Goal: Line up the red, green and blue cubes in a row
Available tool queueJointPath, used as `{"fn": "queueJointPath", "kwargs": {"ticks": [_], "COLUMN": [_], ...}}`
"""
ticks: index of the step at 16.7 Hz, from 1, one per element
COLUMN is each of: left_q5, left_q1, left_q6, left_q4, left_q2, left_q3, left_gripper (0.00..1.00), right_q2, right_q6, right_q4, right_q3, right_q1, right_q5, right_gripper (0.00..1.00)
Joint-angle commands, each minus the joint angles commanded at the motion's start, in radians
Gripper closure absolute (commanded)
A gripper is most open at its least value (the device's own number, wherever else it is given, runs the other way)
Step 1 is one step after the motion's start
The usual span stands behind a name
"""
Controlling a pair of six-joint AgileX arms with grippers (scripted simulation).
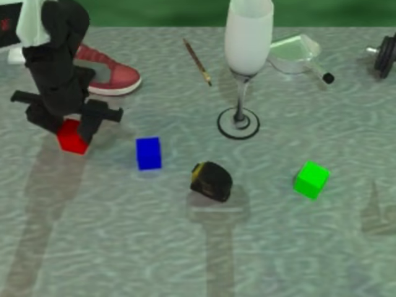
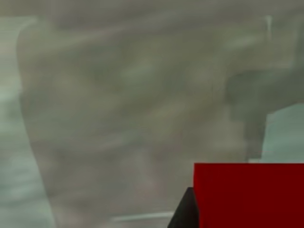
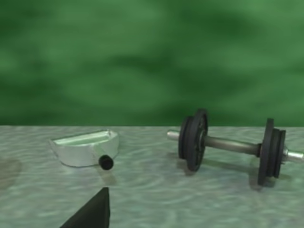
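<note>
Even, moderately bright light; long soft shadows stretch from the wine glass (image 1: 246,65) and tape measure (image 1: 211,181) toward the table's near edge; the left wrist view is smeared and blurry.

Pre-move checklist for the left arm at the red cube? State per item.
1. Left gripper at red cube: ok.
2. Jaws shut on it: cannot tell.
3. Cube lifted or resting: cannot tell.
4. Blue cube free beside it, on the right: ok.
5. Tape measure lies between blue and green cube, in the row's way: not ok.
6. Right gripper away from the cubes, near the dumbbell: ok.
</note>
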Motion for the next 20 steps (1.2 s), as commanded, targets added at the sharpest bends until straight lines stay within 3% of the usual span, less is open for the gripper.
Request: {"fn": "queueJointPath", "kwargs": {"ticks": [3, 10, 13, 20], "left_q5": [-0.001, -0.003, -0.008, -0.023], "left_q1": [0.007, -0.027, -0.114, -0.392], "left_q6": [-0.001, -0.035, -0.164, -0.644], "left_q4": [-0.081, -0.086, -0.084, -0.075], "left_q2": [-0.034, -0.046, -0.086, -0.227], "left_q3": [0.051, 0.044, -0.001, -0.173], "left_gripper": [1.0, 1.0, 1.0, 1.0], "right_q2": [0.0, 0.0, 0.0, 0.0], "right_q6": [0.0, 0.0, 0.0, 0.0], "right_q4": [0.0, 0.0, 0.0, 0.0], "right_q3": [0.0, 0.0, 0.0, 0.0], "right_q1": [0.0, 0.0, 0.0, 0.0], "right_q5": [0.0, 0.0, 0.0, 0.0], "right_gripper": [0.0, 0.0, 0.0, 0.0]}}
